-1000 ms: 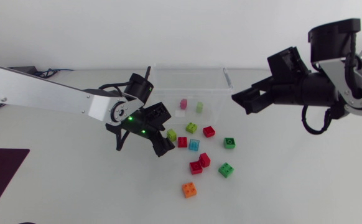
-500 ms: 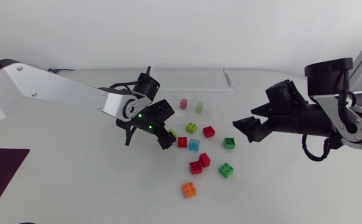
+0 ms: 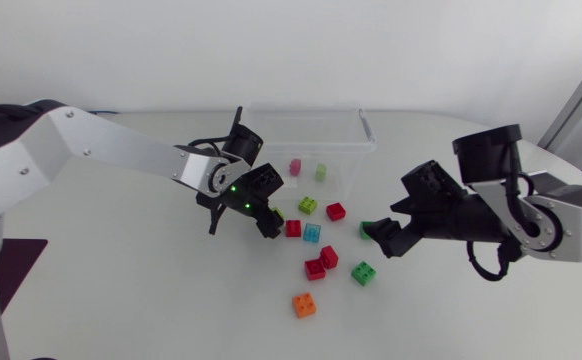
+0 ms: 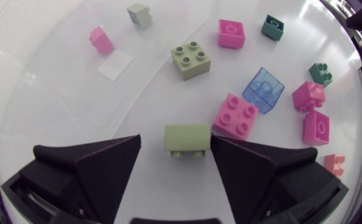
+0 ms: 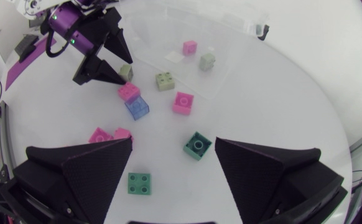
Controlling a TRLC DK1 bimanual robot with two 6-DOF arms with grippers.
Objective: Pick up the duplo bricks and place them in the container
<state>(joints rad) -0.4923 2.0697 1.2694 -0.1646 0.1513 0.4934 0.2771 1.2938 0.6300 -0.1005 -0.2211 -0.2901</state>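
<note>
Left wrist view: pale green brick (image 4: 187, 138) lies within the left hand (image 4: 175, 142), spread open.

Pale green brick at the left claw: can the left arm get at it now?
Likely yes: the pale green brick lies between the open fingers of the left claw, nothing covering it.

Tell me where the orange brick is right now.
In the head view the orange brick lies mid-table, outside the container, on the near side of a red pair and a green brick.
</note>
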